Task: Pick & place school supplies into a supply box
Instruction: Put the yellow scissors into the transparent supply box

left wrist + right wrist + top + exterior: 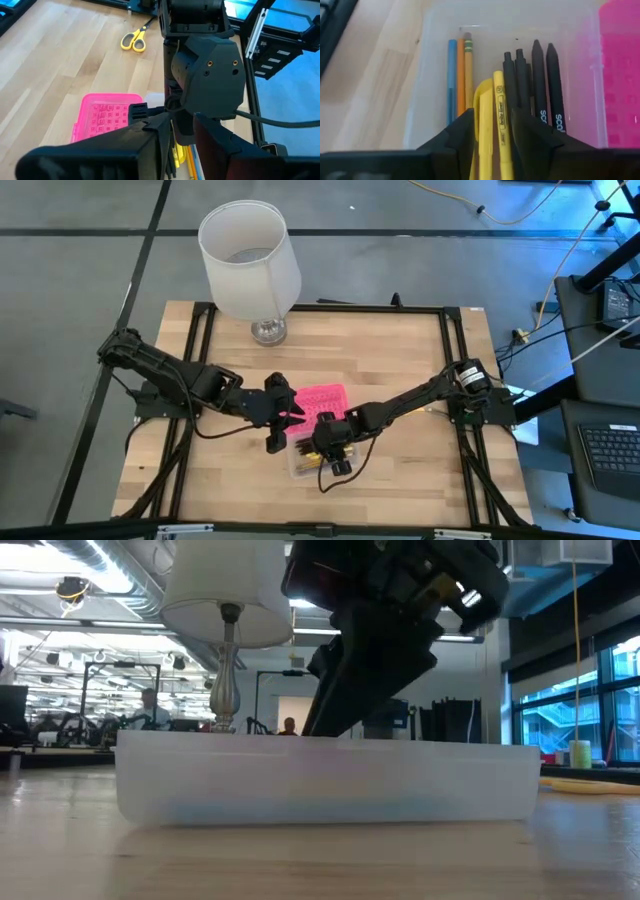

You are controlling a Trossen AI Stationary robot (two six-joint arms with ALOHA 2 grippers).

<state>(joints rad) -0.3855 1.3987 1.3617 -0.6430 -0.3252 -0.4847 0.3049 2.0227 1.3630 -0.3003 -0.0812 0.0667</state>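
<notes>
— Where's your right gripper [492, 131]?

— Low over the supply box [300, 463], lower centre of the high view, fingers parted around a yellow highlighter [501, 125] lying among the pens [540, 85] inside.

— And the left gripper [277, 418]?

— Beside the pink lid [322, 400]; it is partly open and empty. The scissors [135, 39] lie apart on the table [390, 345].

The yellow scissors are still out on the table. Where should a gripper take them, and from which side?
The scissors lie flat on the bare table, apart from the box, closed as far as the left wrist view shows. Probably best to come straight down and pinch across the narrow neck where handles meet blades: the loops are wide, the blades thin and low.
</notes>
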